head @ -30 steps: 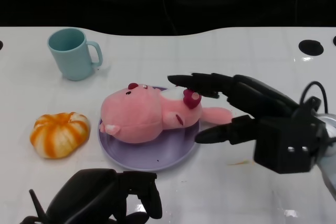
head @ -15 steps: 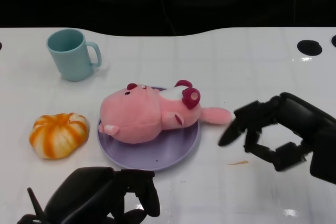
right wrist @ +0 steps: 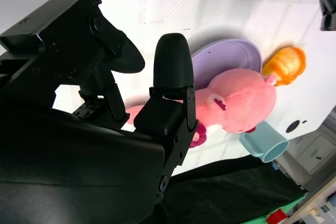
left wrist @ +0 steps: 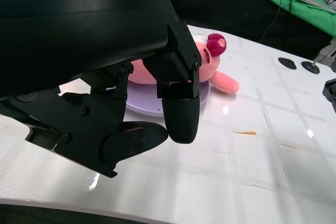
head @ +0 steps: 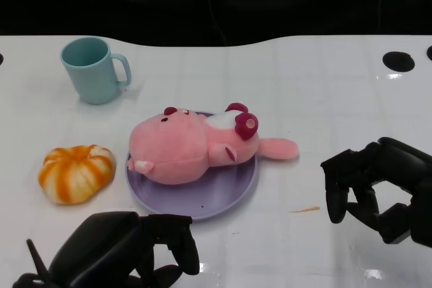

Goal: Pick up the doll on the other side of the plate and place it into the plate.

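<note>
The right hand (head: 378, 190) has drawn back from the doll (head: 196, 148) to the lower right of the frame, fingers curled inward and holding nothing. The pink doll lies on the purple plate (head: 229, 197) at centre, one limb trailing over the rim, so the placing looks done. The left hand (head: 125, 254) sits curled and empty at lower left. The white table (head: 324, 92) also carries a teal mug (head: 91, 69) at upper left and an orange pumpkin (head: 75, 172); beyond it, darkness.
</note>
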Robot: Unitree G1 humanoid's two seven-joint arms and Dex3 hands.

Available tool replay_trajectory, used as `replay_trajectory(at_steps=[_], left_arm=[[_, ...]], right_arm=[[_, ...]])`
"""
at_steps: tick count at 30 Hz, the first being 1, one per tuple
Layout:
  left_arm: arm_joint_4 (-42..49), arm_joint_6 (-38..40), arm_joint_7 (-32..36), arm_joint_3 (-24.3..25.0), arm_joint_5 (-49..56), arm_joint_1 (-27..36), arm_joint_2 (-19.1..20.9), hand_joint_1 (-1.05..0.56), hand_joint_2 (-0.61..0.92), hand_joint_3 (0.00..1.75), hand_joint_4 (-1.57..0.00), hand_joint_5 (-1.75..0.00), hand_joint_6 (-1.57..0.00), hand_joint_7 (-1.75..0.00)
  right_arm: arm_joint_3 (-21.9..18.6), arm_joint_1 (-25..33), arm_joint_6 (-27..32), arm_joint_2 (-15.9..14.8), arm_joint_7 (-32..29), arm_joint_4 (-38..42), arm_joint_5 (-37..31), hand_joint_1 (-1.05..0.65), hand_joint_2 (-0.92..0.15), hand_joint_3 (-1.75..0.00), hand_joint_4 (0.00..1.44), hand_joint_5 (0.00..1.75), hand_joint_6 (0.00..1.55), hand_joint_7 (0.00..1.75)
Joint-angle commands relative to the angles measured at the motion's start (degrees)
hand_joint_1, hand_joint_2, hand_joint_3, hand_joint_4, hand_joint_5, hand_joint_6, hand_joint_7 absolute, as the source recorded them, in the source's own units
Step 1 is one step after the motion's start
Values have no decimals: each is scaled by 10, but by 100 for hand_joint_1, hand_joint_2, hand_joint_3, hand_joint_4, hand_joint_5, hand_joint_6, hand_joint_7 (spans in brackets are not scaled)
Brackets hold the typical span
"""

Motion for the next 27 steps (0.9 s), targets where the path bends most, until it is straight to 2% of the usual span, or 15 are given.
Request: replay_trajectory(at_steps=[1,10,15,27], left_arm=[[1,-5,0,7,-7,5,8,-20,68,77,-72,-147,-76,-115],[6,-18,5,14,-13,16,9,-22,69,75,-70,-150,-73,-117],[10,-20,5,17,-12,18,9,-22,70,72,-69,-148,-73,-115],[15,-31,3,26,-21,20,11,-22,72,69,-71,-142,-74,-111]], right_arm=[[4,9,0,-2,-11,-1,-9,-1,-38,-135,85,175,75,156],[26,19,-20,-4,-29,10,-43,-6,-41,-129,82,175,72,160],[34,23,-39,2,-37,22,-47,-7,-38,-131,82,175,74,158],[43,18,-11,6,-39,10,-69,-6,-37,-134,81,175,75,155]])
